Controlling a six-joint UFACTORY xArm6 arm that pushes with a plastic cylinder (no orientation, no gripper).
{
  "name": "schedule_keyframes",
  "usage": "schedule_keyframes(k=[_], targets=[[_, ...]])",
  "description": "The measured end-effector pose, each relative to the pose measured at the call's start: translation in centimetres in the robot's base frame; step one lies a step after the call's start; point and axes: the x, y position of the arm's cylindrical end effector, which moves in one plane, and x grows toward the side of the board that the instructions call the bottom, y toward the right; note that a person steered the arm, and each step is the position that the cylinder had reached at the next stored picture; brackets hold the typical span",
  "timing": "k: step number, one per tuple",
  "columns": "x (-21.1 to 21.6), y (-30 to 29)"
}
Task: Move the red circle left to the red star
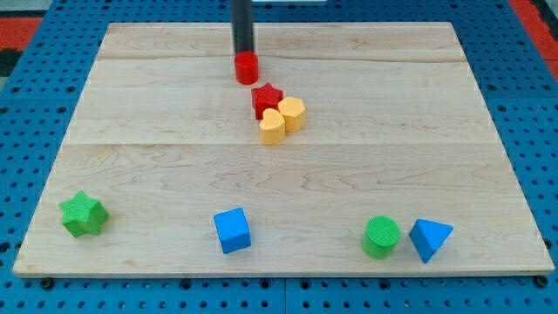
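The red circle [247,67] is a short red cylinder near the view's top centre of the wooden board [157,166]. The red star [267,98] lies just below and to the right of it, a small gap apart. My tip [243,51] is the lower end of the dark rod; it stands right behind the red circle, on its top side, touching or nearly touching it.
A yellow heart [273,127] and a yellow hexagon [292,113] touch the red star's lower side. Along the view's bottom sit a green star [84,215], a blue cube [233,230], a green cylinder [381,237] and a blue triangle [430,238].
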Motion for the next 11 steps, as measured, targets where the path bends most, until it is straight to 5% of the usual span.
schedule_keyframes(k=[1, 3, 11], targets=[[3.3, 0.3], [-1.0, 0.8], [9.8, 3.3]])
